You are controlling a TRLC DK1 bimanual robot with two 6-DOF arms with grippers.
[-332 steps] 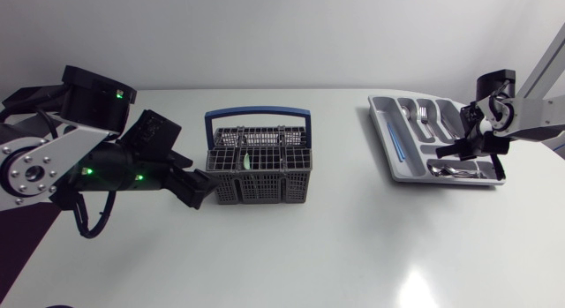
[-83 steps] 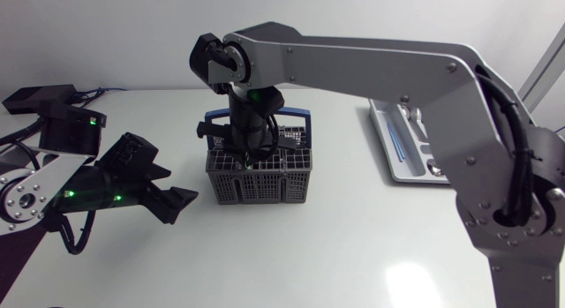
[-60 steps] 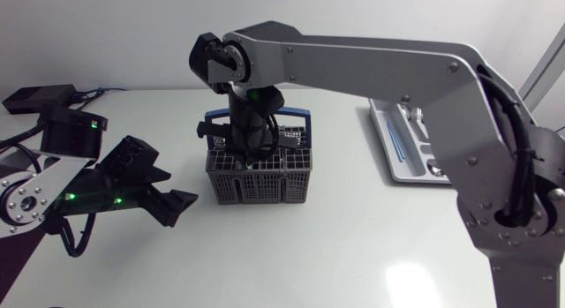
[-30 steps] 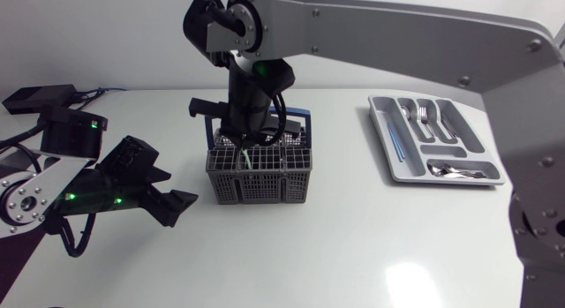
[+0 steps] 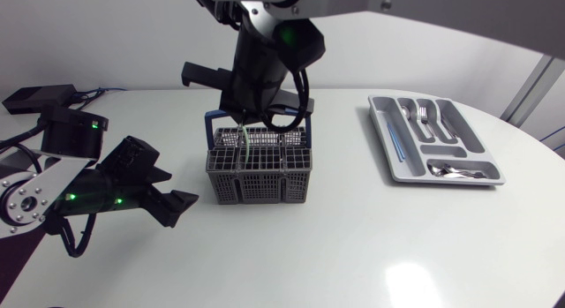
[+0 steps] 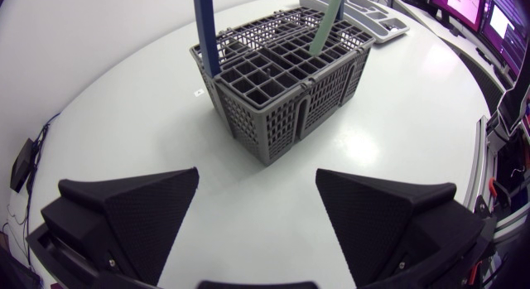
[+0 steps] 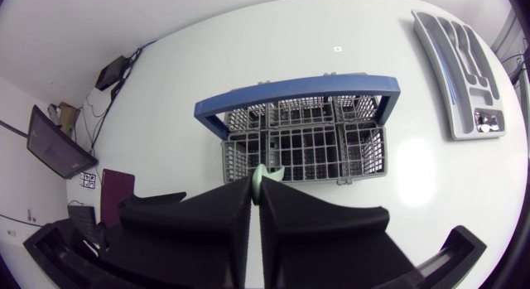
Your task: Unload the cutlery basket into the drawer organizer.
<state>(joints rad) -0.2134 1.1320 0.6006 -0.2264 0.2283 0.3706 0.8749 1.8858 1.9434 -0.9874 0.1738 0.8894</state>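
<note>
**Handling the green utensil**

The right gripper (image 7: 255,188) is clamped on the upper end of a slim green utensil (image 7: 262,175). The utensil hangs over the basket (image 5: 259,174), with its lower end about level with the top cells. The left gripper (image 6: 257,190) stands open beside the basket. The utensil is probably light, stiff and smooth, so press the fingers on its flat faces. The organizer (image 5: 386,142) lies well apart.

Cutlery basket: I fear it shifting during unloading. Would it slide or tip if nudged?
Probably light: the cutlery basket is open mesh, and apart from the green utensil in the right hand little shows inside. Its base looks broad, so a low nudge would likely slide it on the smooth table; a pull on the blue handle might tip it.
</note>
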